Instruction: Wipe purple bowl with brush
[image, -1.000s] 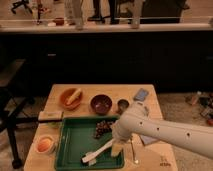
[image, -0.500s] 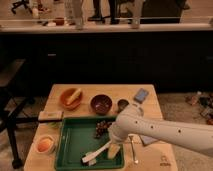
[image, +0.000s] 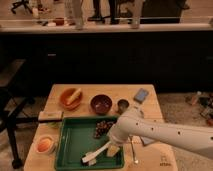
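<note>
The hand (image: 114, 148) is placed at the brush (image: 97, 154), its hold not discernible; pickup is judged underway. A lift toward the purple bowl (image: 101, 104), at twelve o'clock, is required.

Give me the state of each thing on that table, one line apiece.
purple bowl: upright on the table, beyond the green tray.
brush: lying in the tray, not at the bowl.
gripper: low over the tray, at the brush's handle.
orange bowl: upright, something yellowish inside.
grey cup: upright beside the purple bowl.
fork: lying flat, right of the tray.
</note>
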